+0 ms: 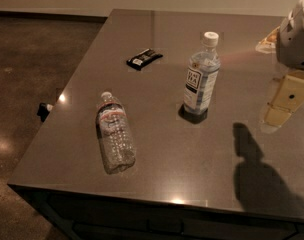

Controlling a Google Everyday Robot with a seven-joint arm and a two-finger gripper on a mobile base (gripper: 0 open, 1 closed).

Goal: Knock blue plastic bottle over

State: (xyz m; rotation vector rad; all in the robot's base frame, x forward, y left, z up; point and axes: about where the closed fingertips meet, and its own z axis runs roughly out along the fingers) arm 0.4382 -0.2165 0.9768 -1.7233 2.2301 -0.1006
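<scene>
- The table (pixel 157 176) fills most of the frame. Its front edge runs along the bottom and its left edge slants from lower left up to the top centre.
- The blue bottle (pixel 201 79) stands upright just right of centre, well in from every visible edge.
- It has smooth sides of pale blue clear plastic, a white cap, and a white label with a dark panel.
- Bare tabletop lies on all sides of it, widest toward the front.
- The gripper (pixel 282 106) hangs at the right edge of the frame, to the right of the blue bottle and apart from it, under a white housing.
- It is cream-coloured with 1 dark dot. It is spread wide.
- Its shadow (pixel 254 171) falls on the table at lower right.
- A clear bottle (pixel 114 134) lies on its side at lower left of centre, near the front edge. It is crinkly and ribbed, with a red-and-white label.
- A flat black packet (pixel 144 59) lies at upper centre, left of the blue bottle and apart from it.
- The tabletop is a smooth, glossy brown-grey that throws back small points of light.
- The floor (pixel 22 59) at left is dark and polished.
</scene>
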